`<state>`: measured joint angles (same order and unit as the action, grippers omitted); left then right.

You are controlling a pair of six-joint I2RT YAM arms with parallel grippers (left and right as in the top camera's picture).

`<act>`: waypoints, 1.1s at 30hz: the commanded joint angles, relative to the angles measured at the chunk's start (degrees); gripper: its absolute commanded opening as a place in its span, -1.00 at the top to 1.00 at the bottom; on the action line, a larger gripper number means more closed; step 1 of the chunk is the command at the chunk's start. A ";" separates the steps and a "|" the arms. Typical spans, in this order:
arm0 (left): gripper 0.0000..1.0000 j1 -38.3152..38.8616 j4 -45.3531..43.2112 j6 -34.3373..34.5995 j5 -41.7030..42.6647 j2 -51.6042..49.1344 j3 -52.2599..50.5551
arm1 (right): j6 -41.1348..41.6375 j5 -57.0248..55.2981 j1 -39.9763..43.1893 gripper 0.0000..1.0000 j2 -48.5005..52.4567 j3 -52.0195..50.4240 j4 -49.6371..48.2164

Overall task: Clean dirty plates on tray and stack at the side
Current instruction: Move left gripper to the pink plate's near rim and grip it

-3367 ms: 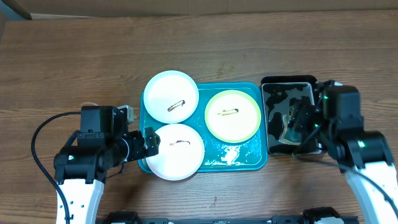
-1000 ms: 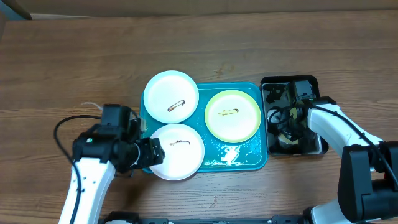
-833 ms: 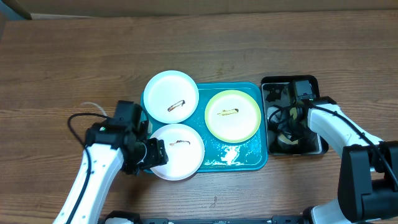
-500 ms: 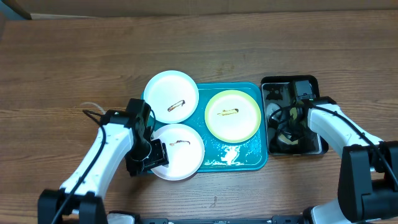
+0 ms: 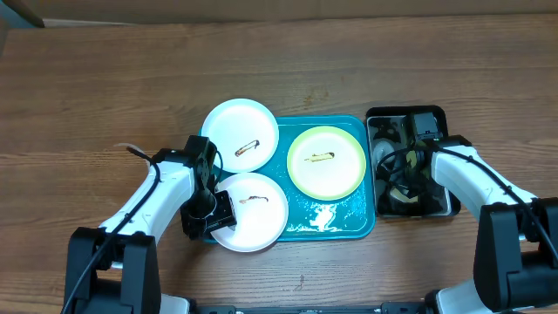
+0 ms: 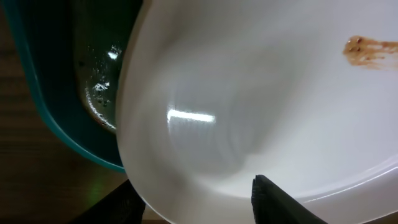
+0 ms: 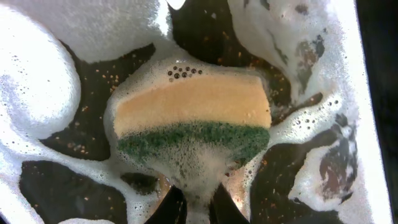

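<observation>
One near white plate (image 5: 257, 216), smeared, on teal tray (image 5: 344, 225), rim between left pincer's open fingers. One far white plate (image 5: 240, 131) just beyond that pincer; one yellow-green plate (image 5: 327, 161) to its right. Right pincer (image 7: 198, 208) grips soapy sponge (image 7: 193, 106) in black tub (image 5: 440, 118).

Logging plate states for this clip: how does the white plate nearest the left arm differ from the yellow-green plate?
The white plate overhangs the tray at its front rim; the yellow-green plate lies inside it. The left hand straddles the white plate's edge; nothing touches the yellow-green plate. Both have a brownish centre smear.
</observation>
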<state>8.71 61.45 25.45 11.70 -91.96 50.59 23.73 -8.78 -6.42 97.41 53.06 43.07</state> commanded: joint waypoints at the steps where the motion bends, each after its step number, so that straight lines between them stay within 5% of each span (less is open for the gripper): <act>1: -0.10 0.37 0.00 0.48 -2.10 -0.24 -0.24 | 0.31 1.51 0.15 0.84 0.46 -1.38 0.09; 17: 0.11 0.37 -4.90 2.05 -4.61 -0.28 -4.28 | 0.31 1.53 0.15 0.84 0.46 -1.38 0.33; 22: 0.30 0.35 -5.57 2.01 -4.63 -0.28 -4.57 | 0.31 1.53 0.15 0.84 0.46 -1.38 0.31; 29: 0.91 0.28 -6.03 1.97 -4.90 -0.28 -4.57 | 0.33 1.53 0.15 0.86 0.46 -1.38 0.33; 33: 0.92 0.26 -5.99 1.97 -6.40 -0.28 -4.26 | 0.31 1.55 0.15 0.92 0.46 -1.36 0.81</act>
<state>8.64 55.22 27.29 8.99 -91.13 47.51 23.77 -8.78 -6.42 97.41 53.06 43.24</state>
